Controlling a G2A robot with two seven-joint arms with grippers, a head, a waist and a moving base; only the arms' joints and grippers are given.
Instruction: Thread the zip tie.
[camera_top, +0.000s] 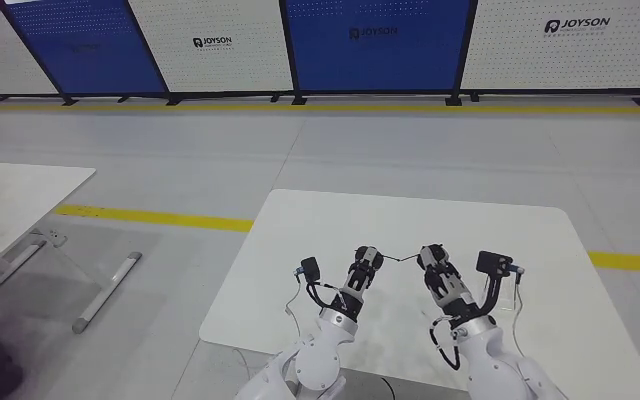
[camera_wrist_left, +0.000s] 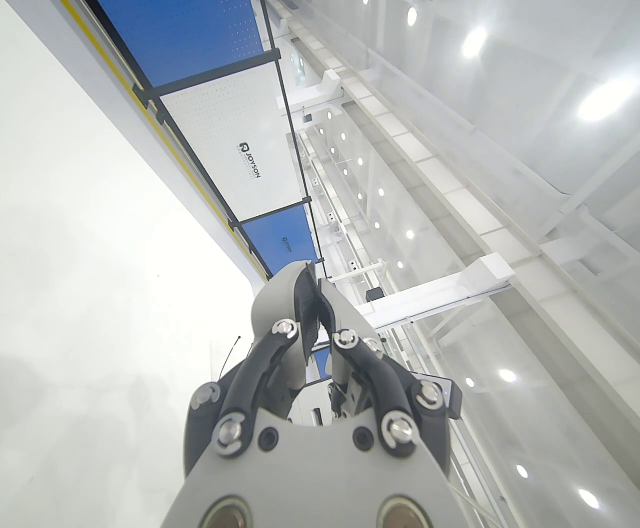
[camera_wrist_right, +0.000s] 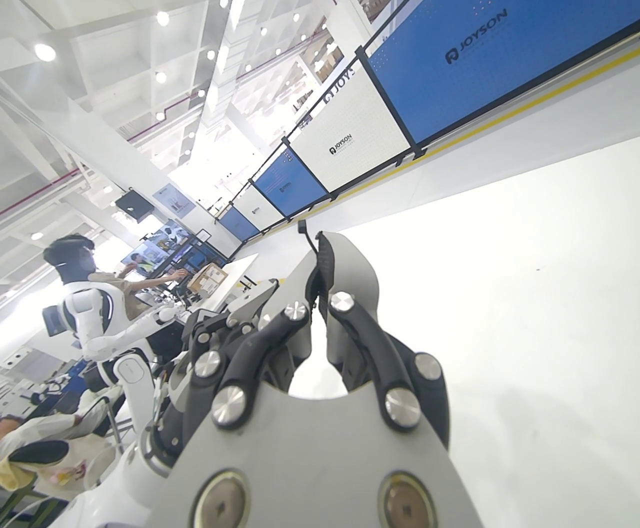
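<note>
white tabletop (camera_top: 520, 230) is filling the lower half of the top view, with blue and white pegboard panels (camera_top: 380, 45) standing along the upper edge. the left gripper (camera_top: 368, 257) and the right gripper (camera_top: 429, 255) are hovering side by side at lower centre. the black zip tie (camera_top: 400, 260) is stretching between them as a thin line running left to right across the frame. the right gripper's pads are pressing shut on the strap, and the locking head (camera_wrist_right: 301, 226) is poking out just past the fingertips. the left gripper's jaws are sitting fully together too (seemingly pinching the tail end, though the grip itself is hidden). by my reading, the tail is needing to curl round toward the head, so the strap's long axis, bending in a shallow V between the grippers, is mattering most. each gripper is sitting right at its own end.
</note>
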